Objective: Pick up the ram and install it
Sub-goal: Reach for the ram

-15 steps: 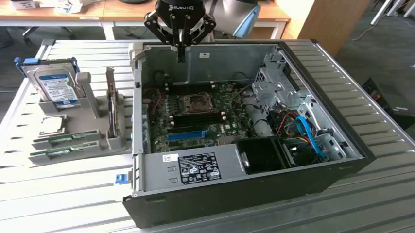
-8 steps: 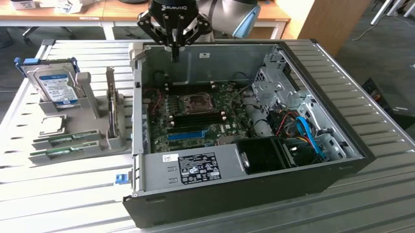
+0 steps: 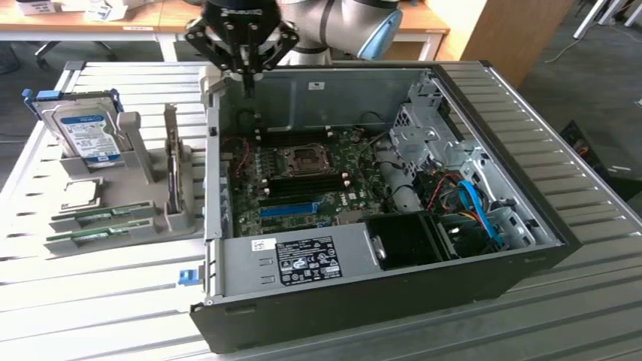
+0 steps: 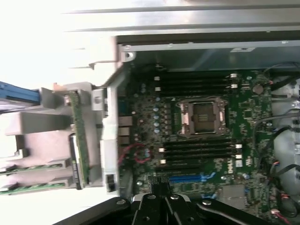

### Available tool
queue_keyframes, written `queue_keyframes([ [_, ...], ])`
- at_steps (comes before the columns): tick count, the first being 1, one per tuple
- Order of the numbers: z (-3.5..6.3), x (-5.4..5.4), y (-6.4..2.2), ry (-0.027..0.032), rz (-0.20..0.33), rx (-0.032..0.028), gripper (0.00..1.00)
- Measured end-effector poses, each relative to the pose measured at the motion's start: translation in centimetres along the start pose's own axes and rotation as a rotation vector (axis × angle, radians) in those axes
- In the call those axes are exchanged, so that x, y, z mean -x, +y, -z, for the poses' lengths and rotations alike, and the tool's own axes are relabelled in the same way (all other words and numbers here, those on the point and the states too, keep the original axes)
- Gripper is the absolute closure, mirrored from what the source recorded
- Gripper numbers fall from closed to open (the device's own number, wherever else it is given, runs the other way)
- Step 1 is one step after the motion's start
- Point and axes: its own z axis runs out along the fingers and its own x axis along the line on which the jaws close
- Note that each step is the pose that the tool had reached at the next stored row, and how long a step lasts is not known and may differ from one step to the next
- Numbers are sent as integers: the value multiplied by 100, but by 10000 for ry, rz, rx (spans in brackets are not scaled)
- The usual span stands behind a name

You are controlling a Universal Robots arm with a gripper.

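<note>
Two green ram sticks [image 3: 101,216] lie side by side in the slots of a grey holder [image 3: 140,162], to the left of the open computer case [image 3: 401,286] in the exterior view. In the wrist view the ram sticks [image 4: 33,168] lie at the holder's outer end. My gripper [image 3: 246,81] hangs shut above the case's back left corner, well away from the sticks, with nothing between its fingers [image 4: 159,190]. Below it lies the motherboard [image 4: 154,112], with dark memory slots [image 4: 197,150] on both sides of the bare processor socket [image 4: 202,117].
The holder also carries a blue-labelled hard drive [image 3: 86,131], a small square silver chip [image 3: 80,194] and a card standing on edge [image 3: 179,173]. Inside the case are a drive cage [image 3: 426,143], cables [image 3: 471,203] and a black fan shroud [image 3: 407,239]. Wooden desks stand behind.
</note>
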Motion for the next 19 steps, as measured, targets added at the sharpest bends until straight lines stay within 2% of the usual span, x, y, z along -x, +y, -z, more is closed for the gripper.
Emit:
queue_keyframes([
  [19, 0, -788, -62, 0, 1, 0, 89],
])
